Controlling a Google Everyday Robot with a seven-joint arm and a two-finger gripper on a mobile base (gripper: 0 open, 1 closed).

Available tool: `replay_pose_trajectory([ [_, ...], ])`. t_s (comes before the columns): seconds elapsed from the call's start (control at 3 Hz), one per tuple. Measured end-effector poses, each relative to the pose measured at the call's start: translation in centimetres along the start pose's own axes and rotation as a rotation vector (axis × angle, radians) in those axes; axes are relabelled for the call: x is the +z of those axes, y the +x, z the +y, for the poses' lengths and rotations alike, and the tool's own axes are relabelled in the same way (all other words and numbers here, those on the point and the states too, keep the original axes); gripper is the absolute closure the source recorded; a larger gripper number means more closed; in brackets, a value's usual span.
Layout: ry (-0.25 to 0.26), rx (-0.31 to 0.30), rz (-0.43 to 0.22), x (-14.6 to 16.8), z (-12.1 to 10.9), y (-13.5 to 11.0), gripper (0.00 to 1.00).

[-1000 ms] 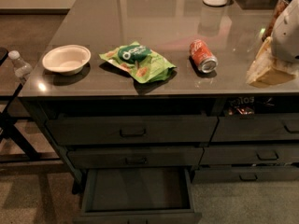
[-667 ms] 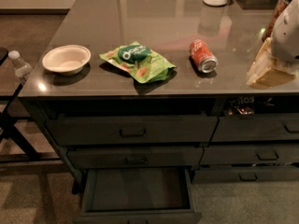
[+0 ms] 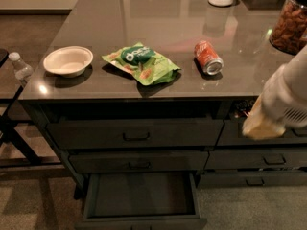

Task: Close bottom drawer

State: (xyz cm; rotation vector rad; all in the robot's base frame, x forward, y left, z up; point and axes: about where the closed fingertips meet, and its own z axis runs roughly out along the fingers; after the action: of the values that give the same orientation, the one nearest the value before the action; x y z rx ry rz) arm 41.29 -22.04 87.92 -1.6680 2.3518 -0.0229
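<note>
Claw (image 3: pixel 263 126): far right, in front of the surface (image 3: pixel 158 13) edge; wide or narrow, cannot tell.
Bottom drawer (image 3: pixel 142 221): pulled open, below and left of claw.
Red can (image 3: pixel 208 57): above-left of claw.

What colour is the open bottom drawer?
Bottom drawer is dark grey, camera view; gripper hangs at right.

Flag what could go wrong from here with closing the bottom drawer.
1. The gripper hangs high on the right, before the right-hand stack's top drawer, far from the bottom drawer, which stands pulled well out; coming down and left, the arm might clip its side wall.
2. Its front lies at the picture's lower edge, so a push there may go partly unseen.
</note>
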Motion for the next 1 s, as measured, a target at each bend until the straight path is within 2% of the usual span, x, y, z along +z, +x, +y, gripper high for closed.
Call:
replay_pose_trajectory([
  [0.33,-0.120,0.061,0.055,7.8,3.9,2.8,1.00],
  [0.67,-0.166,0.064,0.084,9.5,5.9,4.0,1.00],
  [1.0,-0.166,0.064,0.084,9.5,5.9,4.0,1.00],
])
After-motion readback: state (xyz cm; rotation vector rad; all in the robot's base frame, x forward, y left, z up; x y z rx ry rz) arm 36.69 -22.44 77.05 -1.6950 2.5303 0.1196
